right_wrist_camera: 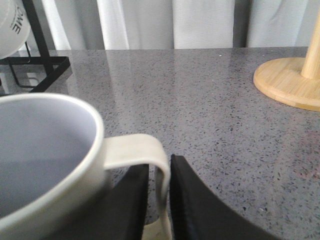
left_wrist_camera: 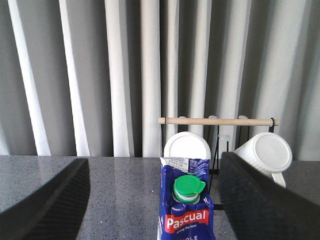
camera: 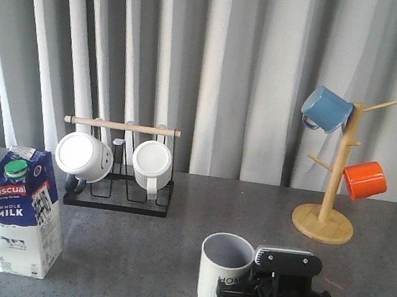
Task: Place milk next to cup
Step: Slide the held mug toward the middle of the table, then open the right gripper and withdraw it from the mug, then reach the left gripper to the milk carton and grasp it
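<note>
The right gripper (right_wrist_camera: 159, 200) is closed on the handle of the pale ribbed ceramic cup (camera: 224, 273); the left gripper (left_wrist_camera: 152, 200) is held partly open, facing the tall blue-and-white milk carton (camera: 25, 212) on the grey desk (camera: 135, 249).

Soft, even daylight-like light fills all three views, bright on the pale curtain (camera: 215, 71) behind. The grey table (camera: 172, 247) shows a faint sheen and only weak, diffuse shadows under the things. Front view is slightly soft overall. In the wrist views the fingers (left_wrist_camera: 45, 205) of each tool are blurred; the cup (right_wrist_camera: 45, 165) just beside the right tool (right_wrist_camera: 159, 205) is soft-edged too.
</note>
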Robot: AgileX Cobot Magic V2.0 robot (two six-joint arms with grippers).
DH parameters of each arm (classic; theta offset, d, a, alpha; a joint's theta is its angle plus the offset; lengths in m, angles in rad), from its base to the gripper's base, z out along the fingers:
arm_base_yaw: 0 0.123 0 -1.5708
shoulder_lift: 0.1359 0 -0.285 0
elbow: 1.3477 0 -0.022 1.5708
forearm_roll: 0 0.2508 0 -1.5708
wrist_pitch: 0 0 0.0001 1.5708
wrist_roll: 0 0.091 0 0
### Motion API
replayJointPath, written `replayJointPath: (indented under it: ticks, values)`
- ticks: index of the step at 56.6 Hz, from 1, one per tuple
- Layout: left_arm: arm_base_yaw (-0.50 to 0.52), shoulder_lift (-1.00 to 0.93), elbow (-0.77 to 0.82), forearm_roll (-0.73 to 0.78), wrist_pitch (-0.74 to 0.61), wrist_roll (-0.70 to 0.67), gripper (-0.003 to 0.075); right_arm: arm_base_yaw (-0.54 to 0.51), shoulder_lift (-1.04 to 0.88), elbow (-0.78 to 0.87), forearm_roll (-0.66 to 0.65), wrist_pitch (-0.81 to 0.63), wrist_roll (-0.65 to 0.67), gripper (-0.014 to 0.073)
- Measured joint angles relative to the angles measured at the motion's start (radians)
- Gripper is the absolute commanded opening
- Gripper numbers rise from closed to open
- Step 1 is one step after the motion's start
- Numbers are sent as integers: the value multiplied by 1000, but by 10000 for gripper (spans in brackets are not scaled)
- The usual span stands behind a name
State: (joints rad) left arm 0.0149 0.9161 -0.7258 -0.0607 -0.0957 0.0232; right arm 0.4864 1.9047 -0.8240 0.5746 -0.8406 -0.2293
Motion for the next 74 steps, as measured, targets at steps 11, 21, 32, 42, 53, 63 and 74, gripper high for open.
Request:
replayJointPath:
  ticks: [11, 21, 32, 42, 53, 63, 74]
  values:
    - [0, 0, 0, 0, 0, 0, 523, 0, -45, 57, -38, -2, 0, 238]
    - [0, 0, 0, 0, 0, 0, 523, 0, -131, 158, -54, 1, -11, 244]
    - [0, 0, 0, 0, 0, 0, 523, -52, -337, 204, -208, 175, -43, 245]
    - [0, 0, 0, 0, 0, 0, 523, -152, -567, 208, -361, 381, -42, 245]
    - [0, 0, 0, 0, 0, 0, 523, -275, -833, 209, -489, 510, 76, 245]
    - [0, 0, 0, 0, 0, 0, 523, -357, -1031, 209, -601, 665, 120, 209]
    - [0, 0, 0, 0, 0, 0, 523, -435, -1158, 209, -644, 778, 175, -15]
